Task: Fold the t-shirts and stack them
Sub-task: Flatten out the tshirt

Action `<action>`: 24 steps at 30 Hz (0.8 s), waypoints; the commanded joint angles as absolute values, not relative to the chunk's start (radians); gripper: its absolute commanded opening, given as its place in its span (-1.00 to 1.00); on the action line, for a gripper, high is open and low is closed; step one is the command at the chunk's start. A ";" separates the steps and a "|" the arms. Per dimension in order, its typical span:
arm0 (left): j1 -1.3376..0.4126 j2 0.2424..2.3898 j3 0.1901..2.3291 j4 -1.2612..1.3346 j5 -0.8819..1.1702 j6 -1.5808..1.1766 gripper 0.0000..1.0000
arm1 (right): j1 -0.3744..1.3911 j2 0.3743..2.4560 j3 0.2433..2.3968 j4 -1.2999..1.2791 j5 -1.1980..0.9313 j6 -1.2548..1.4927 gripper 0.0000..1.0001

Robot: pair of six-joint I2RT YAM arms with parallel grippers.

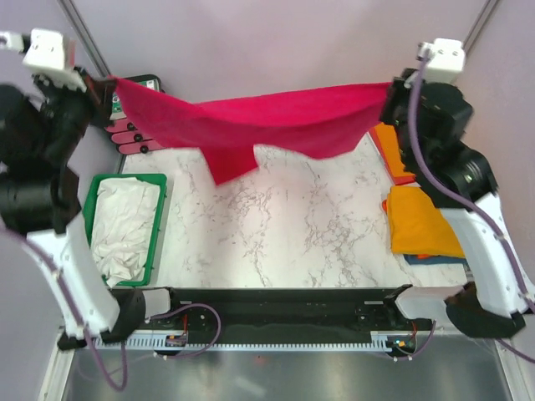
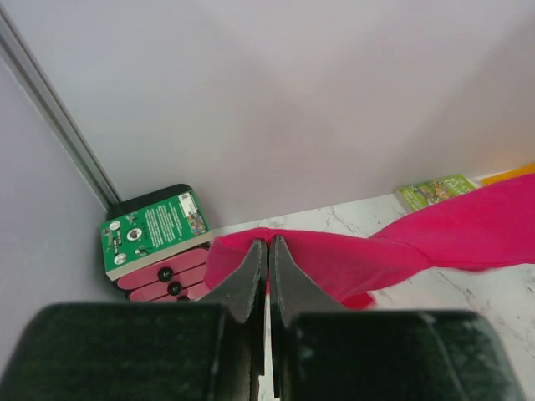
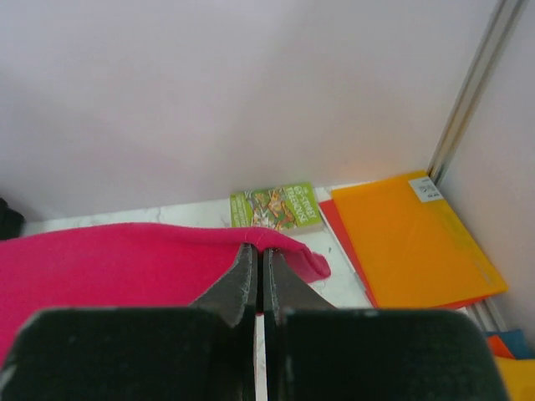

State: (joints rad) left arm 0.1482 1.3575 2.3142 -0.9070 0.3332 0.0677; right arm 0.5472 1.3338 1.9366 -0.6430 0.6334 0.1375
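Over the white marbled table [image 1: 276, 225], left gripper [image 2: 267, 251] and right gripper [image 3: 261, 255] clench corners of the crimson cloth t-shirt [image 1: 267, 121]; its sagging middle could crumple when lowered.

You have the crimson t-shirt [image 1: 267, 121] stretched in the air above the tabletop [image 1: 292, 225], one end pinched in the left claw [image 2: 268, 251] and the other in the right claw [image 3: 260, 255], with a flap hanging down. The white t-shirt [image 1: 125, 225] lies crumpled in the green tray [image 1: 90, 188] at the left. An orange t-shirt [image 1: 420, 221] lies by the right edge.
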 commanded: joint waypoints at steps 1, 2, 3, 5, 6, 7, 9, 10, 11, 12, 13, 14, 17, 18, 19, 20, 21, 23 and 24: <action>0.144 1.128 2.160 -0.848 0.342 0.035 -0.96 | 0.543 1.136 1.804 -0.627 0.666 0.140 -1.00; 0.146 1.055 2.117 -0.863 0.344 0.040 -0.96 | 0.543 1.108 1.769 -0.640 0.649 0.152 -1.00; 0.146 1.022 2.102 -0.874 0.342 0.041 -0.96 | 0.543 1.082 1.757 -0.655 0.641 0.156 -1.00; 0.146 0.936 2.091 -0.922 0.345 0.051 -0.96 | 0.543 1.017 1.740 -0.701 0.632 0.158 -1.00; 0.146 0.914 2.092 -0.939 0.341 0.054 -0.96 | 0.543 0.997 1.740 -0.712 0.634 0.152 -1.00; 0.146 0.888 2.100 -0.949 0.327 0.058 -0.96 | 0.543 0.968 1.747 -0.732 0.634 0.146 -1.00; 0.143 0.849 2.126 -0.992 0.304 0.067 -0.96 | 0.545 0.947 1.781 -0.745 0.647 0.134 -1.00; 0.143 0.847 2.146 -1.006 0.278 0.072 -0.96 | 0.548 0.931 1.795 -0.753 0.653 0.130 -1.00; 0.131 0.844 2.189 -1.023 0.264 0.072 -0.96 | 0.548 0.930 1.834 -0.761 0.657 0.130 -1.00; 0.124 0.842 2.206 -1.040 0.249 0.075 -0.96 | 0.548 0.930 1.854 -0.765 0.657 0.132 -1.00; 0.120 0.839 2.229 -1.040 0.218 0.075 -0.96 | 0.546 0.930 1.874 -0.773 0.655 0.138 -1.00; 0.112 0.836 2.238 -1.040 0.206 0.078 -0.96 | 0.546 0.931 1.912 -0.778 0.653 0.140 -1.00; 0.107 0.830 2.247 -1.035 0.176 0.087 -0.96 | 0.546 0.942 1.968 -0.795 0.647 0.152 -1.00; 0.106 0.830 2.240 -1.032 0.173 0.087 -0.97 | 0.546 0.946 1.974 -0.798 0.644 0.158 -1.00; 0.104 0.830 2.215 -1.029 0.169 0.089 -0.96 | 0.546 0.950 1.974 -0.799 0.644 0.166 -1.00; 0.100 0.831 2.198 -1.023 0.169 0.090 -0.96 | 0.545 0.953 1.958 -0.799 0.647 0.167 -1.00; 0.098 0.834 2.181 -1.016 0.170 0.087 -0.96 | 0.546 0.965 1.944 -0.796 0.653 0.169 -1.00; 0.098 0.859 2.134 -0.993 0.187 0.084 -0.96 | 0.546 0.968 1.870 -0.775 0.675 0.170 -1.00; 0.098 0.871 2.119 -0.983 0.196 0.084 -0.96 | 0.546 0.966 1.833 -0.735 0.684 0.170 -1.00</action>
